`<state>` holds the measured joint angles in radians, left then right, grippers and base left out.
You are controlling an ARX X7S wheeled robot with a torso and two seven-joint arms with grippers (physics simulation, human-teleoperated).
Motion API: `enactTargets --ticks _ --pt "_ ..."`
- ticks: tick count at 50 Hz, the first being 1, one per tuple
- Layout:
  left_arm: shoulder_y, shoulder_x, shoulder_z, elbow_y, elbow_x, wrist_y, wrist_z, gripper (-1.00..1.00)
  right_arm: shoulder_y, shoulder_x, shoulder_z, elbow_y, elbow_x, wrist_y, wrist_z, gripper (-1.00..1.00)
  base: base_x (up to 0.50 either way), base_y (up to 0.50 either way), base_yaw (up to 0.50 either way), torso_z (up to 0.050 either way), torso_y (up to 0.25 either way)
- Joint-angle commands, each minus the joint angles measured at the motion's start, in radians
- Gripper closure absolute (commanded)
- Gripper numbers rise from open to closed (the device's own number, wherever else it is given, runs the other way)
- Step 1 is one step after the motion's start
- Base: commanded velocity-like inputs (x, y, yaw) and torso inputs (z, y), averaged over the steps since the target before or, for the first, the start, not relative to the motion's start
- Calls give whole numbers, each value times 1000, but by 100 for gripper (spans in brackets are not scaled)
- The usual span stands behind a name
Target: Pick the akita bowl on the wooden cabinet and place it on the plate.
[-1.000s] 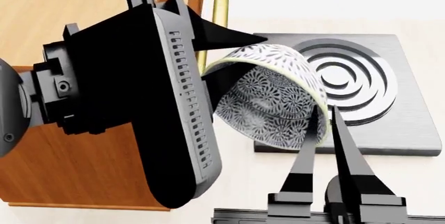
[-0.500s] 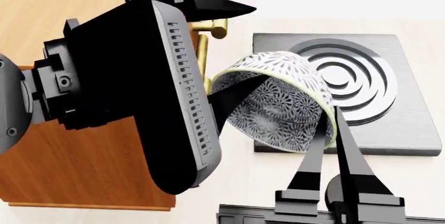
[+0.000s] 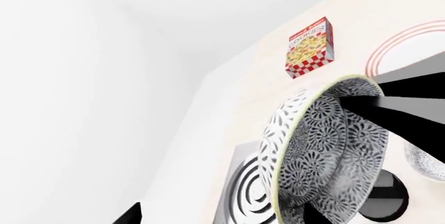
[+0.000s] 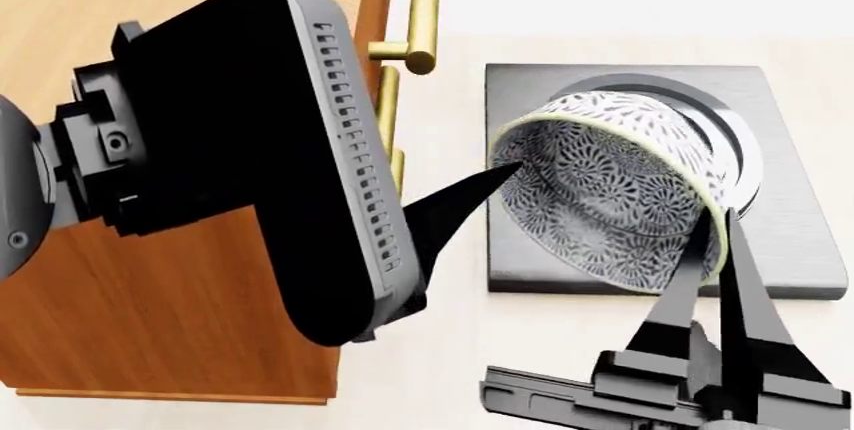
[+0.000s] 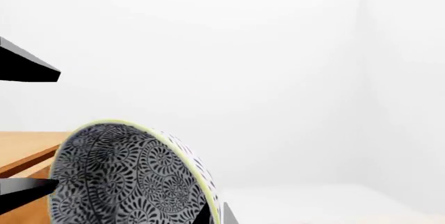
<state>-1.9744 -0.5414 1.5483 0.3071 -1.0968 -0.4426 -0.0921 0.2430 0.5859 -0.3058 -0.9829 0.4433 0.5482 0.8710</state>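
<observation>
- The akita bowl (image 4: 614, 190) hangs in the air, tipped on its side above the dark grey stove (image 4: 787, 250), just past the front of the wooden cabinet (image 4: 147, 320).
- In the head view its open mouth faces toward the camera and the cabinet side, with the pale yellow-green rim tilted and the base turned toward the stove's ringed burner.
- The bowl is round, so it has no long axis; the axis through its mouth lies closer to level than upright.
- The right gripper (image 4: 710, 250) is clamped on the akita bowl: its 2 black fingers (image 4: 674, 300) rise from below and pinch the rim at the bowl's lower right edge, 1 inside and 1 outside.
- The left gripper (image 4: 414, 80) stands spread wide, 1 pointed finger (image 4: 454, 210) reaching toward the bowl's rim, whether touching cannot be told, and the other up near the brass handle (image 4: 424, 20).
- In the left wrist view the bowl (image 3: 326, 151) stands on edge, patterned inside and outside both showing.
- Past it in that view lie the plate (image 3: 410, 52) with red rings and a cookie box (image 3: 310, 47) on the pale counter (image 3: 236, 104).
- The right wrist view shows the bowl's patterned inside (image 5: 125, 177) with the cabinet (image 5: 24, 153) behind it.
</observation>
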Motion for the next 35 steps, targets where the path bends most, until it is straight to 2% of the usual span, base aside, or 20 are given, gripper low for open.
enactTargets --ticks 1,10,20,21,23,26,30,32,35 --pt "1 -1 -3 -5 2 -8 -3 -100 -45 -2 102 20 21 -38 47 100 0 0 0 0 0" --pt "1 3 -8 -7 4 -9 -3 -100 -71 15 137 -6 6 -53 75 100 0 0 0 0 0" --pt "12 -1 -8 -6 11 -9 -9 -100 -156 -18 303 -2 69 -94 176 100 0 0 0 0 1" --pt "14 -1 -8 -8 13 -8 -10 -100 -151 -20 332 -8 111 -35 224 100 0 0 0 0 0" --pt "15 -2 -8 -9 13 -8 -10 -100 -150 -30 368 -3 140 -26 251 100 0 0 0 0 0" --pt "16 -2 -10 -8 13 -9 -11 -100 -187 -44 410 -11 138 -95 239 100 0 0 0 3 0" --pt "19 -1 -12 -9 14 -9 -11 -100 -191 -42 466 -19 200 -46 302 100 0 0 0 0 0" --pt "19 0 -12 -8 14 -10 -12 -100 -142 13 473 -42 271 86 375 100 0 0 0 0 0" --pt "21 2 -15 -12 10 -10 -12 -100 -142 19 468 -52 253 81 395 100 0 0 0 0 0"
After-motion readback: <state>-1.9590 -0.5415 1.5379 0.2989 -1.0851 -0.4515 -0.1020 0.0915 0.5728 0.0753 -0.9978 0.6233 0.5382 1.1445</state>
